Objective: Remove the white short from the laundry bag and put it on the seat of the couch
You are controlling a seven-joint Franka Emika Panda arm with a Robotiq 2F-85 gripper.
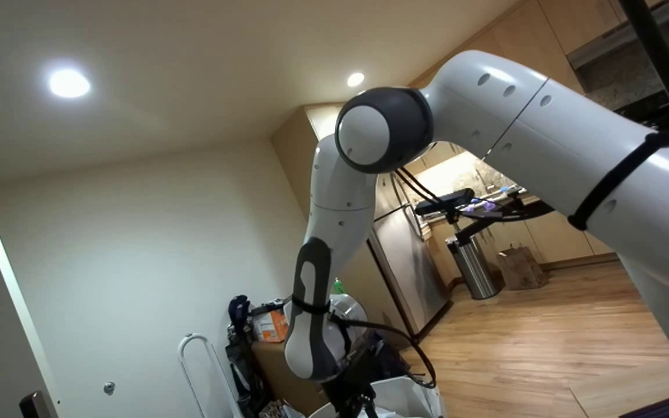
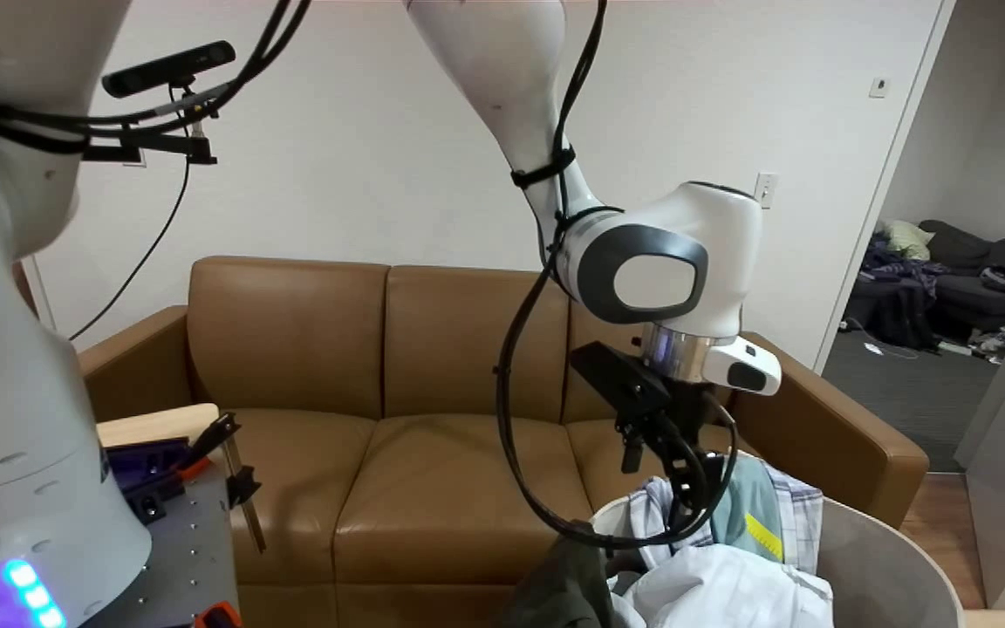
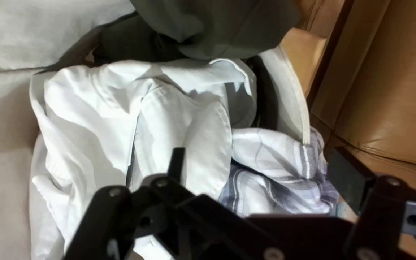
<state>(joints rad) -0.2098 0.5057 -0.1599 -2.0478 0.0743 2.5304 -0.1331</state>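
The white shorts [image 3: 179,122] lie bunched on top of the laundry bag; in an exterior view the white cloth [image 2: 721,589] shows at the front of the bag. The laundry bag [image 2: 891,567] is pale and round-rimmed, and its rim [image 3: 296,86] also shows in the wrist view. My gripper [image 3: 262,166] is open and empty, pointing down over the bag. One finger is over the white cloth, the other beyond the rim on the couch side. A plaid cloth [image 3: 273,155] shows between the fingers. The brown couch seat [image 2: 459,488] is behind the bag.
A dark green garment [image 3: 215,29] hangs over the bag's edge beside the white cloth. A teal cloth with a yellow stripe [image 2: 751,510] lies at the back rim. The couch armrest [image 2: 834,427] stands behind the bag. A cable loop [image 2: 511,419] hangs from the arm near the clothes.
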